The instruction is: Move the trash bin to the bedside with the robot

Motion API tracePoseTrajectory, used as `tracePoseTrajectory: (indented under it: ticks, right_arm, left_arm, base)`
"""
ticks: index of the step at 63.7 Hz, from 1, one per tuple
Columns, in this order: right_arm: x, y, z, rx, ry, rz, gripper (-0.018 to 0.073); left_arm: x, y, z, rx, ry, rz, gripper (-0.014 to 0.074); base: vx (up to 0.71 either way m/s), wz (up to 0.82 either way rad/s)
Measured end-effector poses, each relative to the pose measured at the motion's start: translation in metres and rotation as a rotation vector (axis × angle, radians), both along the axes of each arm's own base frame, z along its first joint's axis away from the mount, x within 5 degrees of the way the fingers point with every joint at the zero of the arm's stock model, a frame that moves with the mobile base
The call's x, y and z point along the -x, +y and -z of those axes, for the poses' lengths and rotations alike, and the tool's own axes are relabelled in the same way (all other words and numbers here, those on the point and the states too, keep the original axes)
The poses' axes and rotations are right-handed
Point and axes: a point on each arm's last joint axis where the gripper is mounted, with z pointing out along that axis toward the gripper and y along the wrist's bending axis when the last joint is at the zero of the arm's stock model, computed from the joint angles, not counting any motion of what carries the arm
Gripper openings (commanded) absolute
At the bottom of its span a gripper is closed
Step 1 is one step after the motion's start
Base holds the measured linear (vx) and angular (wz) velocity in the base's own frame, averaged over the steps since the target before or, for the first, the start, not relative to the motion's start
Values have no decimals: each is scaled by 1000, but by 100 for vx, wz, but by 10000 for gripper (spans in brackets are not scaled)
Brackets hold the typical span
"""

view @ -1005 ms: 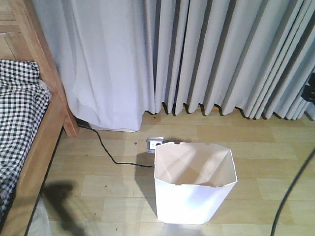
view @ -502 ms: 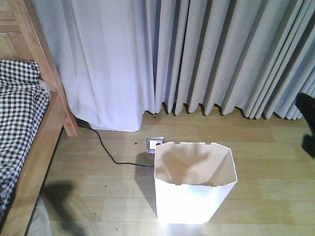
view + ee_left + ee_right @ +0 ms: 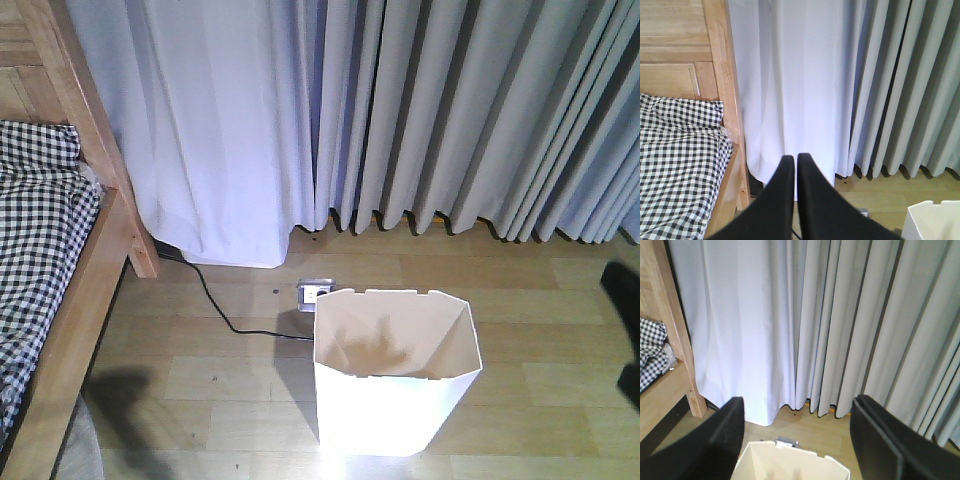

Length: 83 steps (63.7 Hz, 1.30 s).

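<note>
Over by the left wall the bed (image 3: 60, 260) stands well apart from the unlabelled white trash bin (image 3: 395, 375), the left gripper (image 3: 795, 162) pinched closed, the right gripper (image 3: 797, 415) spread wide off to the right of the bin.

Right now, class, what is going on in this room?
A two-armed robot is working on a white trash bin, which stands upright on the wooden floor, apart from the bed at the left. The right gripper is open and hangs off to the right of the bin, not gripping it. The left gripper is shut and empty, pointing towards the curtains. The bin is not yet at the bedside.
</note>
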Motion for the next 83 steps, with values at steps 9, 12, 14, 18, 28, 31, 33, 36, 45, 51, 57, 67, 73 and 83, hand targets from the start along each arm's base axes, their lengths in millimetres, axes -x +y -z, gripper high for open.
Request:
tracePoseTrajectory:
  ticks: [9,12,14,18,28,31,33,36,45,51,57,67,73,83]
  right_arm:
    - [8,-2,20,-4,-24,10,368]
    - [10,-2,21,-4,-45,12,281]
    - [12,-2,20,1,-56,13,214]
    - [14,-3,20,15,-71,16,60]
    - [14,-3,21,26,-76,17,-10]
    - [14,-3,21,26,-76,17,-10]
    - [14,-3,21,27,-77,18,-10]
    - [14,-3,21,27,-77,18,-10]
    - [14,-4,21,28,-77,18,-10]
    - [14,-4,21,29,-78,18,-9]
    - [13,-4,21,35,-86,22,-9]
    - [12,-9,29,55,-97,89,-9]
    - [15,-17,36,31,-163,197,-9]
    - [20,-22,64,7,-225,271,-9]
  left_arm:
    - [0,0,0,0,0,0,-6]
    - [0,0,0,0,0,0,-6]
    - [0,0,0,0,0,0,-6]
    - [0,0,0,0,0,0,-6]
    - [0,0,0,0,0,0,-6]
    - [0,0,0,0,0,0,-6]
    - [0,0,0,0,0,0,-6]
    - [0,0,0,0,0,0,-6]
    - [0,0,0,0,0,0,-6]
    - [0,0,0,0,0,0,-6]
    - [0,0,0,0,0,0,-6]
    - [0,0,0,0,0,0,-6]
    - [0,0,0,0,0,0,-6]
    - [0,0,0,0,0,0,-6]
  base:
    - [0,0]
    - [0,0]
    - [0,0]
    - [0,0]
    - [0,0]
    - [0,0]
    - [0,0]
    - [0,0]
    - [0,0]
    - [0,0]
    - [0,0]
    - [0,0]
    - [0,0]
    - [0,0]
